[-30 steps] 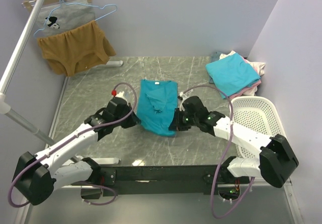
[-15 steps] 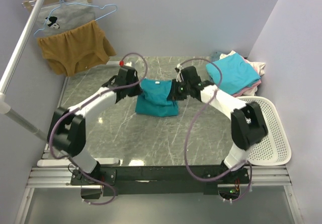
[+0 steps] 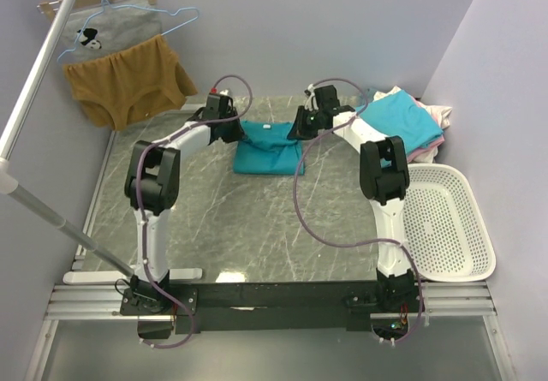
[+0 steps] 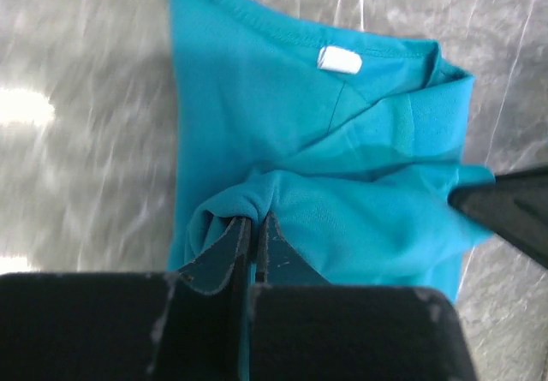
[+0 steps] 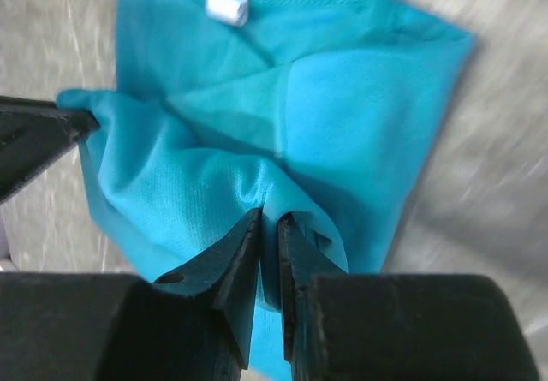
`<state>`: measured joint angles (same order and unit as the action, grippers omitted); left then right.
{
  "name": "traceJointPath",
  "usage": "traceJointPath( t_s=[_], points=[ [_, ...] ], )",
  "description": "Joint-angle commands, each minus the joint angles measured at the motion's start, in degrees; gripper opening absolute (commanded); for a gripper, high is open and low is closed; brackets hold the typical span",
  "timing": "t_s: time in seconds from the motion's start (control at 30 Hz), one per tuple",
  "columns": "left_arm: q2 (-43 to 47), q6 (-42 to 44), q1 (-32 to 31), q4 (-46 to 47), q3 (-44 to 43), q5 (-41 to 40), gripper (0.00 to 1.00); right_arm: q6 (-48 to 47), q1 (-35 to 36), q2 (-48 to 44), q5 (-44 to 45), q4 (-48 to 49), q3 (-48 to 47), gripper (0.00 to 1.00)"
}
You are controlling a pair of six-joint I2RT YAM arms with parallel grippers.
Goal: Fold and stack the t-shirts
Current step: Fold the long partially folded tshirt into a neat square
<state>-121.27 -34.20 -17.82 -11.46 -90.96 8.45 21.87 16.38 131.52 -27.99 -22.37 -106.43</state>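
Teal t-shirt [image 3: 268, 148] lies folded at the far middle of the table [image 3: 223, 210], pinched on both sides by my two grippers.

My left gripper [image 4: 254, 223] has its fingers pressed together on a raised fold at the shirt's left edge. The collar with its white label [image 4: 339, 59] lies flat on the marble beyond that fold. My right gripper [image 5: 268, 218] nips a ridge of cloth at the shirt's right edge, its fingers only a sliver apart. Further right, a turquoise shirt tops the pile of shirts [image 3: 398, 128], and a white basket [image 3: 445, 218] sits nearer me.
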Motion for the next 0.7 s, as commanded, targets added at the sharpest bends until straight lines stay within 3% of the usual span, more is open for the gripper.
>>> traceJointPath(
  t_s=[0.0,0.07,0.1,0.17,0.27,0.3,0.47,0.67],
  points=[
    [-5.28,2.82,1.3,4.79,-10.01,5.18,0.01,1.59,-2.4,4.16,-2.6,0.57,-10.53,0.22],
    [-7.65,3.25,2.17,5.39,-15.2,6.31,0.01,2.65,-3.45,5.93,-3.65,3.8,-13.88,0.31],
    [-10.01,2.82,2.53,5.57,-16.87,7.62,0.01,3.0,-3.55,8.2,-4.09,4.17,-15.54,0.48],
    [-11.7,1.51,3.67,7.67,-20.04,9.39,0.48,3.44,-3.99,9.62,-4.1,9.49,-17.58,0.6],
    [-12.23,0.27,5.34,13.55,-19.0,8.25,0.92,3.36,-4.78,10.16,-2.7,16.0,-16.36,0.65],
    [-11.19,0.18,5.69,16.01,-17.17,7.73,0.99,3.44,-5.3,8.33,-2.34,18.22,-14.7,0.67],
    [-4.43,2.28,6.66,17.79,-10.83,6.32,0.99,2.39,-5.31,-0.12,-0.92,26.85,-2.3,0.7],
    [-0.54,2.2,6.57,17.79,-4.23,19.37,0.99,-0.24,-2.24,-2.94,-4.27,18.07,-1.85,0.71]
  ],
)
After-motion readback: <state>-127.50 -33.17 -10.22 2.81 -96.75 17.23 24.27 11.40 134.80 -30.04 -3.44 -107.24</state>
